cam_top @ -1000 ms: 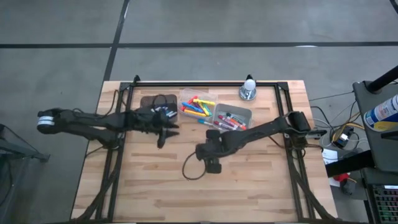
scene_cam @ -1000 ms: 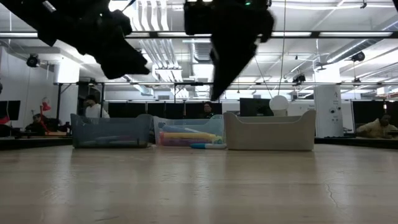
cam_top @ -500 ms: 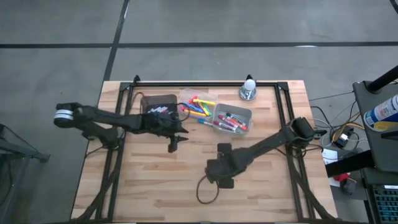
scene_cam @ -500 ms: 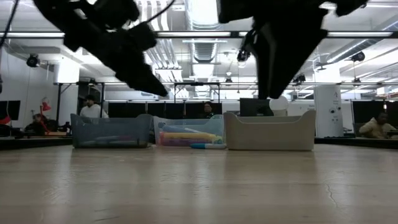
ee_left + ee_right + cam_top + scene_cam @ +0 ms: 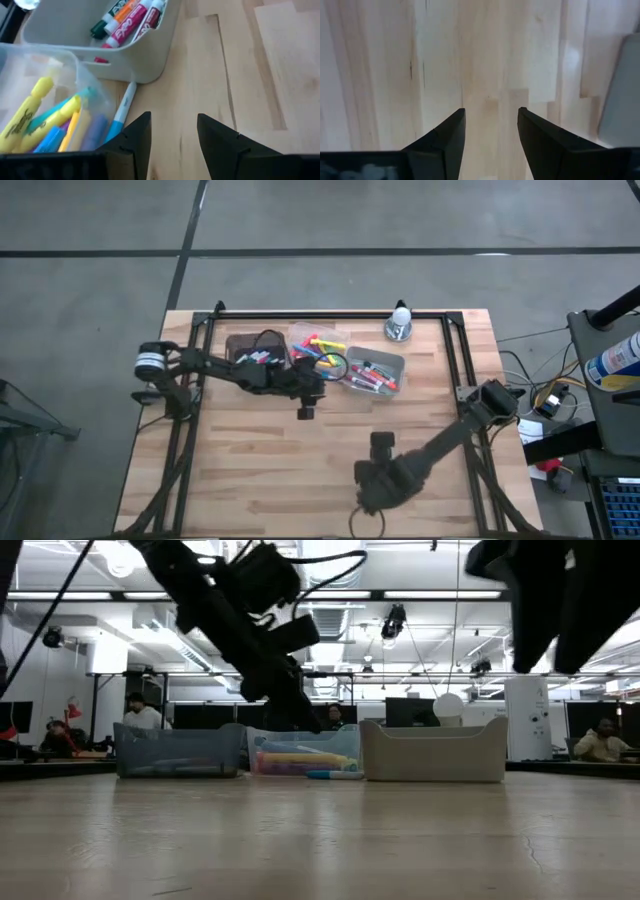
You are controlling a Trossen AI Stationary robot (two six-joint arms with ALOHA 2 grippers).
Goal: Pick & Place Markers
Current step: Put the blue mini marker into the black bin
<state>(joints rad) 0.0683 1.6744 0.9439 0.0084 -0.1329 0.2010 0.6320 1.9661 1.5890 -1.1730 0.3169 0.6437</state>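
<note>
- Left gripper [image 5: 172,137] hovers at the bins' near edge, fingers apart and empty; a loose blue-capped marker [image 5: 121,112] lies on the table just beside its fingers, against the clear bin [image 5: 75,67], long axis roughly in line with its reach.
- Other markers [image 5: 370,375] rest in the bins.
- Right gripper [image 5: 490,135], released and empty, hangs well apart over bare wood, so the left arm is judged nearer.
</note>
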